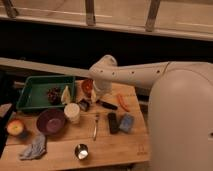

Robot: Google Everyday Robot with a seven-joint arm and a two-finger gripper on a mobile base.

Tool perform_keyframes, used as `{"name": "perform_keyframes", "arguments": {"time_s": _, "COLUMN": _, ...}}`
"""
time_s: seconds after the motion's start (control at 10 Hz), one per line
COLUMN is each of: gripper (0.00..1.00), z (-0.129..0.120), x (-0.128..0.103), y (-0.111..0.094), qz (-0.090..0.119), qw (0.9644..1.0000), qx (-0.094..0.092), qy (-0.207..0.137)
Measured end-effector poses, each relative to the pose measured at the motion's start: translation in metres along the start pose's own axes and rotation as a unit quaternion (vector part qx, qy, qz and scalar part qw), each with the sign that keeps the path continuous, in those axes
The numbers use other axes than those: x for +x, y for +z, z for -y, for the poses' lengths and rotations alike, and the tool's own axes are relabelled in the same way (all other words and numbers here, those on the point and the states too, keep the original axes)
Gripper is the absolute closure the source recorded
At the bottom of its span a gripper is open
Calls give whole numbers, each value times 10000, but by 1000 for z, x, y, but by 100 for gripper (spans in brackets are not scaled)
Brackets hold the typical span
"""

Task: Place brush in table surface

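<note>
The brush (85, 105) shows against the wooden table surface (107, 145), its dark head with a pale patch next to the white cup and its slim black handle (108, 105) pointing right. My gripper (96, 95) hangs from the white wrist right above the brush, between the orange bowl and the handle. The wrist hides where gripper and brush meet, so I cannot tell whether the brush is held or resting on the table.
A green tray (30, 87) with dark fruit stands at the back left. An orange bowl (87, 86), white cup (72, 112), purple bowl (50, 121), apple (15, 127), grey cloth (32, 147), metal cup (81, 151), silver utensil (95, 126), black bar (113, 122), blue object (126, 122) and carrot (123, 102) crowd the table.
</note>
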Motion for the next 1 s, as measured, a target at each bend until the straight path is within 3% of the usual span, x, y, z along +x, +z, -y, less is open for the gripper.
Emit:
{"name": "perform_keyframes", "arguments": {"time_s": 0.2, "gripper": 31, "z": -5, "x": -2, "y": 4, "qz": 19, "qw": 10000, "qx": -53, "qy": -79}}
{"name": "perform_keyframes", "arguments": {"time_s": 0.4, "gripper": 31, "z": -17, "x": -12, "y": 22, "qz": 41, "qw": 9994, "qx": -219, "qy": -247}}
{"name": "perform_keyframes", "arguments": {"time_s": 1.0, "gripper": 31, "z": -39, "x": -33, "y": 73, "qz": -179, "qw": 9931, "qx": -667, "qy": -944}}
